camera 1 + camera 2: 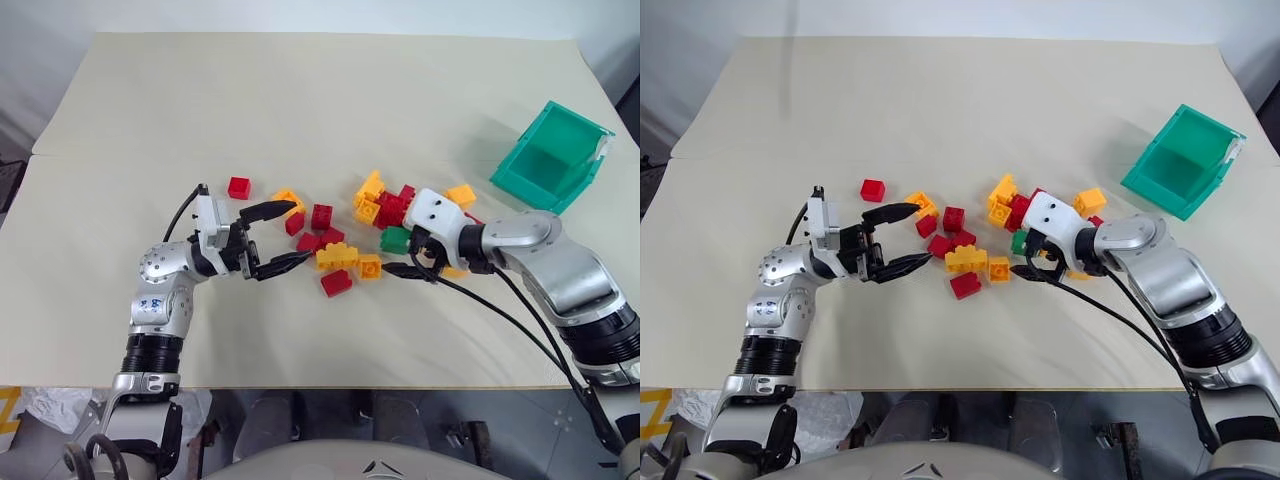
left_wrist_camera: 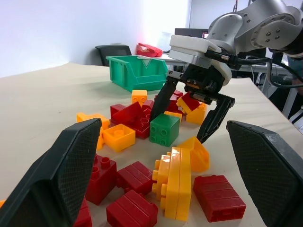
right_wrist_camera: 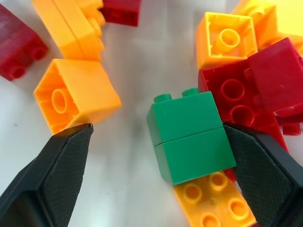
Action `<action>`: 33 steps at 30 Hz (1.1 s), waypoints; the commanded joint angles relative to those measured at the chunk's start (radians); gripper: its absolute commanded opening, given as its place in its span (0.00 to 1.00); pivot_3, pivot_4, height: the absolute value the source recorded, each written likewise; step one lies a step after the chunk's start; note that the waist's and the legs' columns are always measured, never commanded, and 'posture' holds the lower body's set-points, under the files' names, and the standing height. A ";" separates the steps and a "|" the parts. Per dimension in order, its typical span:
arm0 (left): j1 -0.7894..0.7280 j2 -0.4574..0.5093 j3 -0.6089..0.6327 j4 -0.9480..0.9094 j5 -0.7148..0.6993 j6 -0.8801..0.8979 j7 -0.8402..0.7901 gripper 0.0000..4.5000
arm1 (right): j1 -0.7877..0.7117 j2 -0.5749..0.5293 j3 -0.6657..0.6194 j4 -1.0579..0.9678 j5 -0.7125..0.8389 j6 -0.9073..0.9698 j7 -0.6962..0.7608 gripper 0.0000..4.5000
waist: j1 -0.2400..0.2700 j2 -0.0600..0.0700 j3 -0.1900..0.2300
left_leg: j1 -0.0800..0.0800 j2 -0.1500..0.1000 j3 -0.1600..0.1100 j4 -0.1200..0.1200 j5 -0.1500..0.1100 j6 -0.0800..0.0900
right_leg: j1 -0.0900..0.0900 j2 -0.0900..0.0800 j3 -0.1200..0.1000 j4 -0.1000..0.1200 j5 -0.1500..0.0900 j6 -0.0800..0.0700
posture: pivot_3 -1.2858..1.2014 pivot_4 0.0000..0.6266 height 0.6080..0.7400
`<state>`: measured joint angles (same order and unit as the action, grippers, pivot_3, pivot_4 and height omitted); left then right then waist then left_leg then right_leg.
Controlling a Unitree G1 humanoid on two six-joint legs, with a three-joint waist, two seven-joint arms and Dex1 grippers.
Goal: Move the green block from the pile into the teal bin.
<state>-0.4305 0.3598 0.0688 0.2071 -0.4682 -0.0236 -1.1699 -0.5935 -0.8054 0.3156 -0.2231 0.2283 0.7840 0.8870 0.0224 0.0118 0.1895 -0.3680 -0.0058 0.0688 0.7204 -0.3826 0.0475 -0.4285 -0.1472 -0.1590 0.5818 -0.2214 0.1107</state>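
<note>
The green block (image 3: 189, 135) lies on its side at the near edge of the pile (image 1: 375, 225), between the fingers of the right gripper (image 1: 408, 255), closer to one. The jaws stand wide, holding nothing. The left gripper (image 1: 275, 238), also open and empty, hovers well apart. The teal bin (image 1: 552, 158) sits beyond, to the right.

Silver metal arms w/ black ribbed joints, white wrist housings, black cables, black textured fingers (image 3: 57, 175)

table (image 1: 300, 90): cream top, seam across | chair (image 2: 112, 51): dark, in background beyond table
</note>
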 commanded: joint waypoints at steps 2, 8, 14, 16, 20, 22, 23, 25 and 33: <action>0.004 0.005 0.014 -0.039 -0.024 -0.006 0.004 1.00 | -0.016 0.011 -0.013 -0.026 -0.021 -0.012 0.001 0.72 | 0.000 0.000 0.000 | 0.000 0.000 0.000 0.000 0.000 0.000 | 0.000 0.000 0.000 0.000 0.000 0.000 | 0.52 0.24 1.00; -0.006 0.004 0.011 -0.028 -0.025 -0.007 -0.004 1.00 | -0.006 0.026 -0.059 -0.066 -0.020 0.001 -0.024 0.35 | 0.000 0.000 0.000 | 0.000 0.000 0.000 0.000 0.000 0.000 | 0.000 0.000 0.000 0.000 0.000 0.000 | 0.52 0.24 1.00; -0.038 -0.010 -0.002 -0.022 -0.024 -0.001 -0.008 1.00 | 0.026 0.013 -0.258 -0.209 0.076 0.100 -0.066 0.35 | 0.004 0.000 0.000 | -0.001 0.000 -0.001 0.000 0.000 0.000 | 0.000 0.000 0.000 0.000 0.000 0.000 | 0.52 0.24 1.00; -0.051 -0.021 -0.011 -0.020 -0.025 0.003 -0.009 1.00 | 0.060 0.003 -0.356 -0.266 0.124 0.137 -0.067 0.35 | 0.005 0.000 0.000 | -0.001 0.000 -0.001 0.000 0.000 0.000 | 0.000 0.000 0.000 0.000 0.000 0.000 | 0.52 0.24 1.00; -0.079 -0.045 -0.024 0.005 -0.021 0.003 -0.015 1.00 | 0.117 -0.023 -0.464 -0.312 0.180 0.175 -0.069 0.35 | 0.003 0.000 0.000 | -0.001 0.000 -0.001 0.000 0.000 0.000 | 0.000 0.000 0.000 0.000 0.000 0.000 | 0.52 0.24 1.00; -0.090 -0.055 -0.030 0.021 -0.017 -0.002 -0.022 1.00 | 0.146 -0.042 -0.467 -0.324 0.184 0.164 -0.065 0.35 | 0.003 0.000 0.000 | 0.000 0.000 0.000 0.000 0.000 0.000 | 0.000 0.000 0.000 0.000 0.000 0.000 | 0.52 0.24 1.00; -0.100 -0.061 -0.033 0.033 -0.015 -0.006 -0.026 1.00 | 0.158 -0.052 -0.459 -0.327 0.182 0.162 -0.065 0.35 | 0.002 0.000 0.000 | 0.000 0.000 0.000 0.000 0.000 0.000 | 0.000 0.000 0.000 0.000 0.000 0.000 | 0.52 0.24 1.00; -0.122 -0.072 -0.036 0.058 -0.013 -0.010 -0.031 1.00 | 0.171 -0.060 -0.437 -0.334 0.189 0.169 -0.065 0.43 | 0.002 0.000 0.000 | 0.000 0.000 0.000 0.000 0.000 0.000 | 0.000 0.000 0.000 0.000 0.000 0.000 | 0.52 0.24 1.00; -0.129 -0.078 -0.034 0.077 -0.009 -0.024 -0.035 1.00 | 0.178 -0.006 -0.270 -0.278 0.134 0.104 -0.106 0.99 | -0.001 0.000 0.000 | 0.000 0.000 0.000 0.000 0.000 0.000 | 0.000 0.000 0.000 0.000 0.000 0.000 | 0.52 0.24 1.00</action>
<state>-0.5586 0.2815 0.0270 0.2947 -0.4678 -0.0341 -1.2017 -0.4093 -0.8117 0.0410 -0.4988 0.3796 0.9166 0.7893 0.0217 0.0117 0.1896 -0.3678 -0.0058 0.0689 0.7206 -0.3826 0.0473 -0.4284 -0.1469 -0.1586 0.5820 -0.2212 0.1109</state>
